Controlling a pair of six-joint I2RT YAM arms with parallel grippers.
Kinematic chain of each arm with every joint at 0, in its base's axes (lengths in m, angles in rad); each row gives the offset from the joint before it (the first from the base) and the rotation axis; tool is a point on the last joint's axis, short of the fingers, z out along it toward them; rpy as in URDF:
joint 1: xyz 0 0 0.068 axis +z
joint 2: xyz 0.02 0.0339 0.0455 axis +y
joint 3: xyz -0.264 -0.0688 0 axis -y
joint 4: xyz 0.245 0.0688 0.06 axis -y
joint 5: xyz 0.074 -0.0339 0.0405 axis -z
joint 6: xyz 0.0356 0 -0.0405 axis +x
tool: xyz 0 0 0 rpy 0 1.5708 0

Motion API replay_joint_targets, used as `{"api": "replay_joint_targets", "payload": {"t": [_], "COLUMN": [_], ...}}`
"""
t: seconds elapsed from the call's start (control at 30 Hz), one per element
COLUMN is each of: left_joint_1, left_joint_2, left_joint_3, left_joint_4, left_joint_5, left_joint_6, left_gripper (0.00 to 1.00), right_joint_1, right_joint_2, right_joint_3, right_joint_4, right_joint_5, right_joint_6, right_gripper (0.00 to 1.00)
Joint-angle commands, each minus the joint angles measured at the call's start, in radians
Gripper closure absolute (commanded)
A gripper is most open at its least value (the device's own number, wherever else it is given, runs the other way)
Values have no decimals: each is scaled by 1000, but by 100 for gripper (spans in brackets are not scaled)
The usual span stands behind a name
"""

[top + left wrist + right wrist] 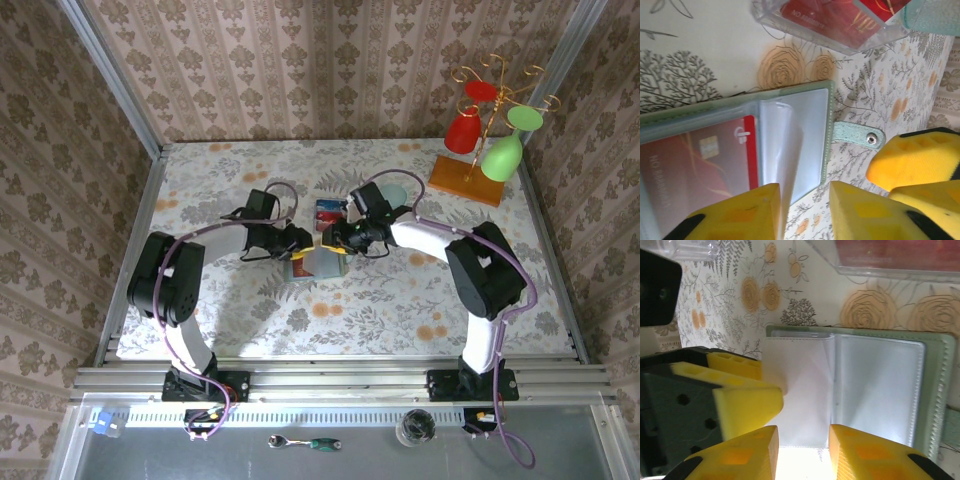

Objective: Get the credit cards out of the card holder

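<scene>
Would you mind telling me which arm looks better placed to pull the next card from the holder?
Left, probably. The left gripper sits with its jaws beside the red card in the card holder; the right gripper faces clear sleeves showing no card.

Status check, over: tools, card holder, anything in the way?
Both open: left tool, right tool, over sleeve pages. Flat-open card holder, red card inside. Beside it clear tray, not blocking.

You had the right gripper [802, 452] at 6 o'clock, its fingers apart astride the open card holder's [875, 385] clear sleeve, with a red card [895, 250] inside a clear case [890, 271] at 1 o'clock.
</scene>
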Motion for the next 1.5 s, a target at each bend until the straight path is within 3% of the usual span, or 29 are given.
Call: {"api": "replay_joint_targets", "payload": {"t": [0.0, 0.3, 0.47, 1.47], "left_joint_1": [-13, -57, -81, -99], "left_joint_2": [2, 29, 56, 147], "left_joint_3": [30, 55, 71, 100], "left_joint_4": [-11, 6, 28, 18], "left_joint_5": [17, 19, 25, 42], "left_joint_6": [-6, -20, -36, -34], "left_gripper": [63, 49, 46, 45], "right_joint_1": [-8, -31, -44, -57], "right_joint_2": [-54, -128, -163, -164], "right_joint_3": [-24, -84, -111, -127], "right_joint_4": [13, 19, 21, 22], "right_joint_5": [39, 107, 129, 118], "right_joint_6": [6, 14, 17, 30], "right_gripper": [68, 68, 68, 67]}}
